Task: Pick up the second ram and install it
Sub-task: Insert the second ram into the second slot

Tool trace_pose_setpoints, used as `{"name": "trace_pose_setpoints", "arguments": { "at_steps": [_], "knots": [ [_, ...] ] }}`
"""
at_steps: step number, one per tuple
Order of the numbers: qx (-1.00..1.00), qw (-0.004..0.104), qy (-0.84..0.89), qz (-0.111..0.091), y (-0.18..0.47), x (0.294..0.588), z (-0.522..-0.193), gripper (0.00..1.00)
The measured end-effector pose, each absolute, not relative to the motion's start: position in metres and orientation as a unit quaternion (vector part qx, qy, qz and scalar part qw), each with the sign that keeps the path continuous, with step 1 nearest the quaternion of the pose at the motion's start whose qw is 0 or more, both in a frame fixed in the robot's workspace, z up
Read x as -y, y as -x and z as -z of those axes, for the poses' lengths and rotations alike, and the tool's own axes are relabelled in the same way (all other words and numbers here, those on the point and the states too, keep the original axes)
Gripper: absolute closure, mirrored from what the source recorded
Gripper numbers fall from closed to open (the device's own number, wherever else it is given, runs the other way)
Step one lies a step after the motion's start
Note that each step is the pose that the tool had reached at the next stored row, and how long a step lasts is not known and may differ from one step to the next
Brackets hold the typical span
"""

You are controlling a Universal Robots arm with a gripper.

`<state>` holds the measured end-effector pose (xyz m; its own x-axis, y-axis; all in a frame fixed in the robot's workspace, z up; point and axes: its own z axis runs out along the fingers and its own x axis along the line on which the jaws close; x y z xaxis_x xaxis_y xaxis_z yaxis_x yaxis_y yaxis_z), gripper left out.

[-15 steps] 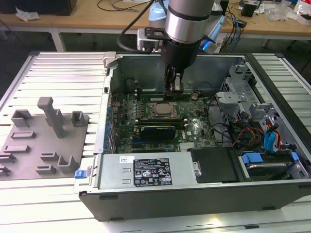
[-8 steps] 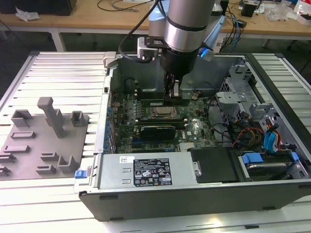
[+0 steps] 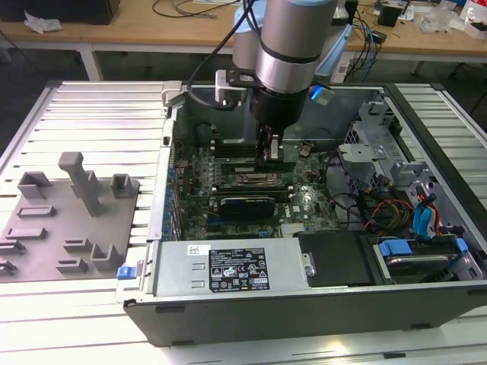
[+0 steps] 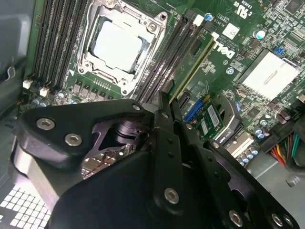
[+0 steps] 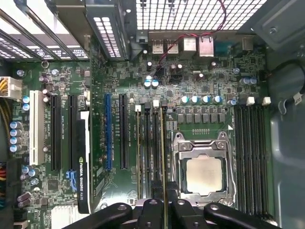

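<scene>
Black angular gripper (image 4: pixel 167 102) | apparently clenched on thin green second ram (image 5: pixel 163 157) | beside square metal CPU socket (image 5: pixel 203 174)

Printed sticker (image 3: pixel 238 270) on power supply (image 3: pixel 176 268)

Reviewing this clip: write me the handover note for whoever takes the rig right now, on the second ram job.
Pincer: shut on the second ram, low inside the open computer case.
Second ram: standing on edge, lined up along the memory slots beside the CPU socket.
Done: stick picked up and brought to the slots.
Left: whether it is fully seated cannot be told; the pincer has not let go.
</scene>
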<state>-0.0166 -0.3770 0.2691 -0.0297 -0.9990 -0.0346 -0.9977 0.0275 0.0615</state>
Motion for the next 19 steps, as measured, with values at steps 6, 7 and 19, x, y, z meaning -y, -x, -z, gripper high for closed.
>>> {"name": "trace_pose_setpoints", "arguments": {
  "at_steps": [6, 7, 19],
  "knots": [
    [0.717, 0.009, -0.696, 0.034, 0.017, 0.377, -0.262, 0.86],
    [0.717, 0.009, -0.696, 0.034, 0.017, 0.377, -0.261, 0.86],
    [0.717, 0.009, -0.696, 0.034, 0.018, 0.377, -0.243, 0.86]
  ]
}}
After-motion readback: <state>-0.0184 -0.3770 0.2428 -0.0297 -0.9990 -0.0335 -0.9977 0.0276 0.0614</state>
